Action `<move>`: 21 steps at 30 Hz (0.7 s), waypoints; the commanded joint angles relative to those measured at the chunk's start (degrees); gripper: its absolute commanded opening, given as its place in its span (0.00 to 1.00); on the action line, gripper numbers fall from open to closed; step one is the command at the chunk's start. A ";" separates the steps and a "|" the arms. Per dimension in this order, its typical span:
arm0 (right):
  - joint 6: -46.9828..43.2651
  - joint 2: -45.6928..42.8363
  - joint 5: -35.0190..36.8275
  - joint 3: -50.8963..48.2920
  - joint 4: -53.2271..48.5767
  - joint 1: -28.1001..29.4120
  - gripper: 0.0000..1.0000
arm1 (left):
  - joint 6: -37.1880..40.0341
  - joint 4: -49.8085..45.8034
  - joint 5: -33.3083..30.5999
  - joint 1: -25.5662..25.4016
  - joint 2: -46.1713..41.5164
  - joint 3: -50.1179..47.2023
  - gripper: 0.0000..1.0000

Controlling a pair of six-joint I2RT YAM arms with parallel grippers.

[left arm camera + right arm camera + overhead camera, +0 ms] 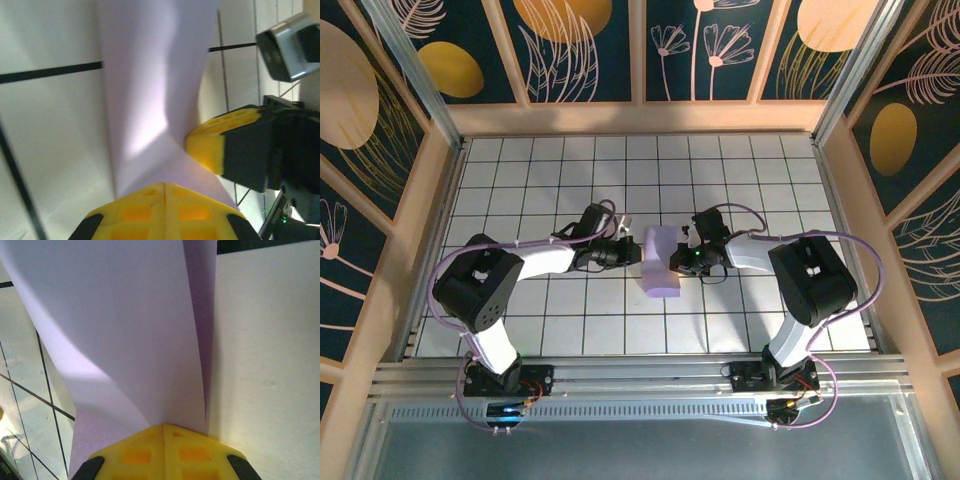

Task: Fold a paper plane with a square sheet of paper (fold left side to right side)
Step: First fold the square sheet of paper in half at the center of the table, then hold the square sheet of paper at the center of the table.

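The sheet of paper (pixel 660 262) is pale lavender, plain and unmarked. It sits in the middle of the white tiled table (pixel 570 320), right between the two grippers. From above it looks like a narrow upright strip, not a flat square. In the right wrist view one layer curves up and over a second layer beneath it, with a soft bend and no sharp crease. In the left wrist view the paper (pixel 150 75) narrows and twists toward the fingers, with a bright patch where it buckles.

The left arm (pixel 535 262) and the right arm (pixel 760 252) both bend inward from their bases, wrists low over the tiles and facing each other. The left gripper (pixel 632 252) meets the paper's left edge and the right gripper (pixel 678 262) its right edge.

In each wrist view the yellow fingers are pressed together: the left gripper is shut but empty, and the right gripper is clenched on the sheet. A yellow finger of the right gripper (pixel 215 142) touches the paper's edge in the left wrist view.

The paper's near end is hidden behind the fingers in both wrist views. From above, the gripper bodies cover its side edges, so how far the layers overlap is hard to judge; it looks roughly half folded.
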 commanded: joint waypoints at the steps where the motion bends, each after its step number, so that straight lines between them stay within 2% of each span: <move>1: -0.54 4.57 9.14 -1.86 -6.87 0.70 0.04 | 1.57 -1.93 0.34 -2.10 2.13 3.99 0.02; 21: -0.81 4.45 8.53 -1.51 -6.83 1.22 0.05 | 1.38 -6.43 -1.77 -2.94 10.76 4.81 0.02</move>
